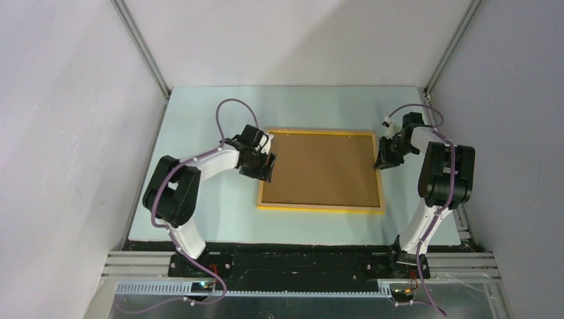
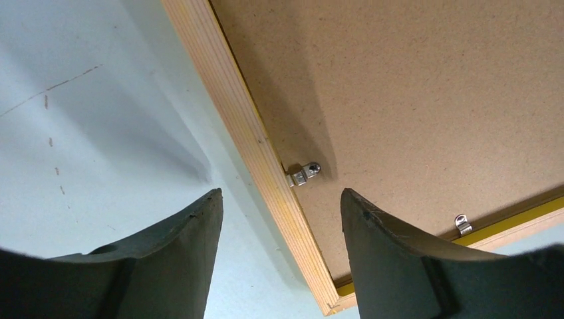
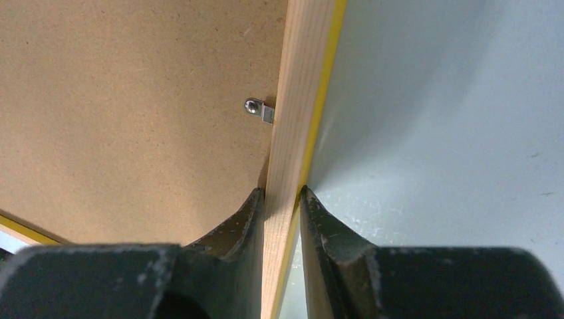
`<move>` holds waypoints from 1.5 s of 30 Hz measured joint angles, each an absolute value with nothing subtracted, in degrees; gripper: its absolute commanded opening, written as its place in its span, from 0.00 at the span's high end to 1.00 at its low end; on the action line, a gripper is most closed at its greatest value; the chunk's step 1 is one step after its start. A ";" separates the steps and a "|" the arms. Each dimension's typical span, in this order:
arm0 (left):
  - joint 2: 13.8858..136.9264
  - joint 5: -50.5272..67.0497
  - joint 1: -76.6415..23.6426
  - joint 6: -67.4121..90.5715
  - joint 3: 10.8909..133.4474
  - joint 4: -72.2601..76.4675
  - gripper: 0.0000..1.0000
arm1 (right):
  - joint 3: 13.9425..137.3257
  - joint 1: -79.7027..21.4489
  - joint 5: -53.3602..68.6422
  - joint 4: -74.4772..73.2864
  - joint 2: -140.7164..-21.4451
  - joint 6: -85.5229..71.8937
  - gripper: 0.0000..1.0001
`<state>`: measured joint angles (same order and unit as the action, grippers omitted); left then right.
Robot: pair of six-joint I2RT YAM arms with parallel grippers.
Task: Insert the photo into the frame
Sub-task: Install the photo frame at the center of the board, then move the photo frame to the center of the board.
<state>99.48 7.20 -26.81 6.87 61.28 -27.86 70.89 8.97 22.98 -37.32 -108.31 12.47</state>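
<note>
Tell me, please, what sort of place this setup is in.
Most likely a robotics lab test cell. Plain white walls edged by aluminium posts enclose a pale table. A left arm and a right arm are bolted at its near edge, and a wooden picture frame lies on it, back up.

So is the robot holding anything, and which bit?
The right hand pinches the frame by its wooden side edge. The left hand is open, holding nothing.

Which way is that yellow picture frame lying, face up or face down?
Face down. The frame lies flat on the table with its brown backing board and small metal clips facing up.
</note>
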 measured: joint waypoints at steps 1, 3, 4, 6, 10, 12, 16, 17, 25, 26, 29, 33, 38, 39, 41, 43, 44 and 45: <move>99.35 7.20 -26.59 6.87 61.36 -27.90 0.29 | 70.89 8.97 22.98 -37.30 -108.31 12.47 1.00; 99.33 7.22 -26.00 6.87 61.89 -28.23 0.29 | 70.89 8.97 22.98 -37.30 -108.31 12.47 1.00; 99.33 7.25 -25.54 6.85 62.41 -28.47 0.29 | 70.89 8.97 22.98 -37.32 -108.31 12.47 1.00; 99.35 7.25 -24.47 6.83 63.79 -28.73 0.29 | 70.89 8.97 23.00 -37.30 -108.31 12.45 1.00; 100.62 7.25 -22.65 6.81 68.58 -28.88 0.31 | 70.89 8.97 23.00 -37.30 -108.31 12.25 1.00; 102.13 7.29 -22.26 6.87 70.72 -28.47 0.33 | 70.89 8.95 23.00 -37.30 -108.31 12.21 1.00; 105.86 7.79 -22.00 7.14 73.23 -28.03 0.38 | 70.89 8.95 23.00 -37.30 -108.31 12.10 1.00; 106.65 7.90 -21.96 7.42 73.45 -28.01 0.39 | 70.89 8.95 22.98 -37.30 -108.31 12.08 1.00; 109.97 8.16 -21.58 8.88 73.73 -28.42 0.51 | 70.87 8.97 23.24 -37.30 -108.31 12.05 1.00; 110.00 8.16 -21.56 8.99 73.73 -28.42 0.53 | 70.85 8.97 23.29 -37.28 -108.31 12.05 1.00; 110.17 8.29 -21.56 9.21 73.73 -28.38 0.59 | 70.83 8.97 23.33 -37.23 -108.31 12.03 1.00; 110.30 9.41 -21.56 9.69 73.76 -28.14 0.71 | 70.83 8.97 23.33 -37.21 -108.31 12.03 1.00; 111.00 10.35 -21.26 10.61 74.76 -28.62 0.90 | 70.83 8.75 23.14 -37.15 -108.31 12.01 1.00; 111.24 10.37 -21.12 10.72 75.07 -28.62 0.92 | 70.83 8.67 22.98 -37.08 -108.31 11.99 1.00; 111.74 10.63 -20.69 10.74 75.79 -28.71 0.99 | 70.83 8.38 22.74 -36.95 -108.31 11.99 1.00; 112.20 10.92 -20.21 10.74 76.34 -28.71 1.00 | 70.87 8.10 22.63 -36.82 -108.31 11.97 1.00; 112.51 11.07 -19.92 10.74 76.77 -28.77 1.00 | 70.96 7.88 22.48 -36.80 -108.31 11.88 1.00; 112.81 11.16 -19.62 10.74 77.19 -28.75 1.00 | 71.09 7.57 22.28 -36.73 -108.33 11.75 1.00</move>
